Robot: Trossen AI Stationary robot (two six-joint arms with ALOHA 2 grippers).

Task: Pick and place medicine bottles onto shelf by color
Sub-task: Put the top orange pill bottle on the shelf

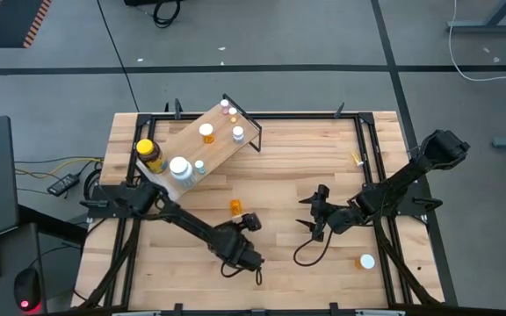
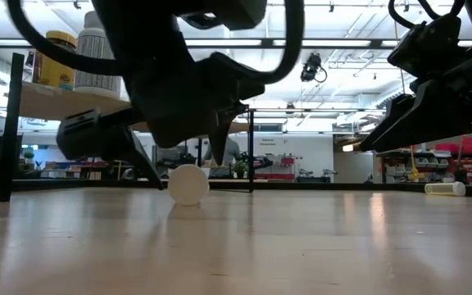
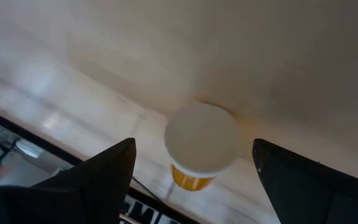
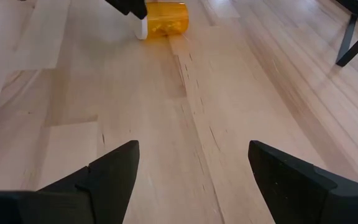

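the left gripper (image 1: 246,221), jaws spread wide and holding nothing, hangs low over the table just short of an orange vial (image 1: 234,207) that lies on its side in front of the shelf (image 1: 202,143). from the left wrist the vial's white cap (image 3: 202,137) faces the camera and sits between the two dark fingers (image 3: 102,172), though neither finger appears to touch it. the step in hand looks like the approach for a pick: the vial has yet to be gripped. next, the gripper would likely need to ease forward until the fingers flank the vial's body, then close on it, and because the vial lies flat and round it could roll if nudged on one side. the shelf, tilted across the table's far left part, already carries a yellow-lidded jar (image 1: 149,154), a white-capped bottle (image 1: 180,168) and several small vials. the right gripper (image 1: 314,214) waits with jaws parted and empty, well to the right of the shelf, pointed toward the same vial. another vial (image 1: 366,261) lies near the table's front right, well apart from the shelf.
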